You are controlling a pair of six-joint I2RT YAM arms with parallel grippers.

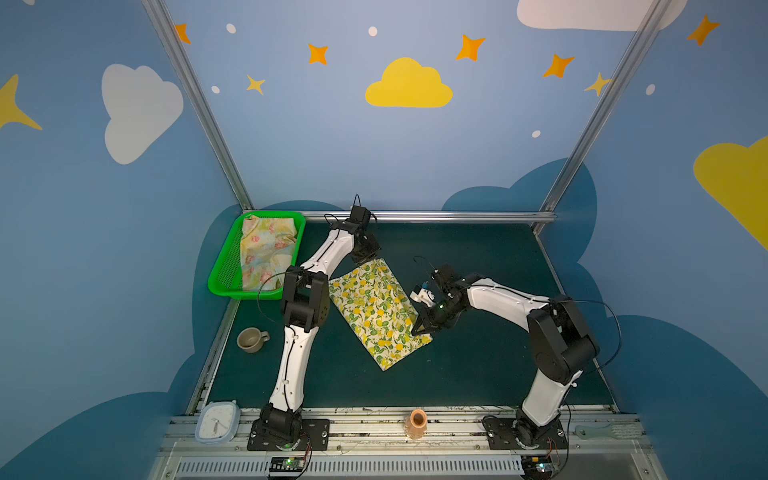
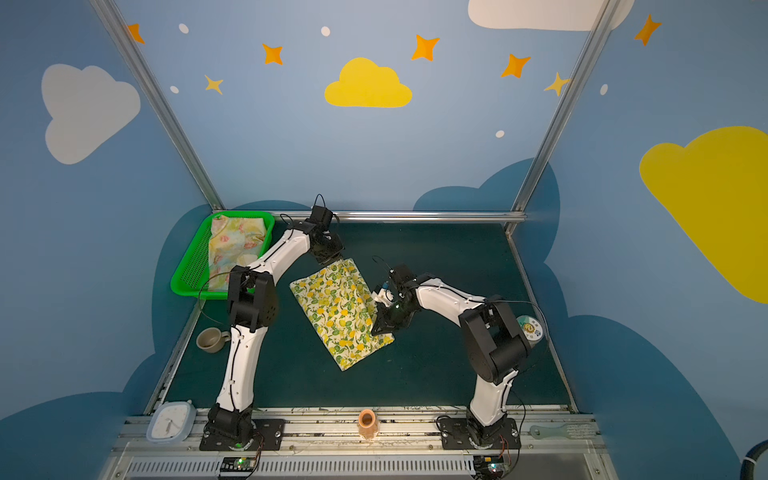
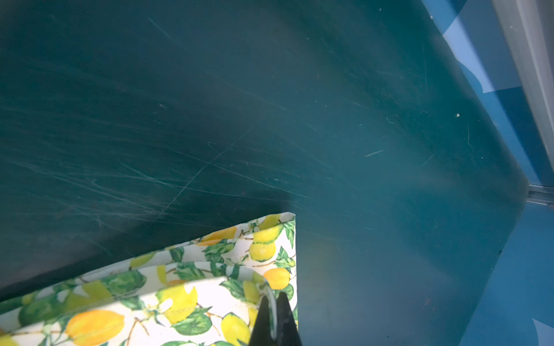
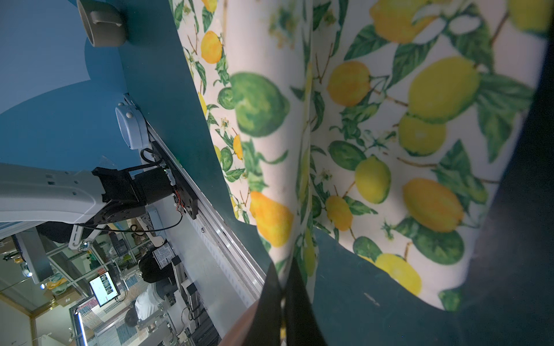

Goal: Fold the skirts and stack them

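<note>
Lemon skirt (image 1: pixel 378 311) at middle of table (image 1: pixel 478 270); floral skirt (image 1: pixel 266 249) in basket (image 1: pixel 224 286), far left corner. Left tool (image 3: pixel 272 298) pinches lemon skirt's corner toward far edge; right tool (image 4: pixel 283 266) pinches its side toward right edge. Lift both together, cloth taut, edges aligned.

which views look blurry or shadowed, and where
Left wrist: a dark shadow lies on the table beside the lemon skirt. Right wrist: the skirt's print goes soft near the lens. Both top views: evenly lit and sharp, walls splayed by the wide lens.
</note>
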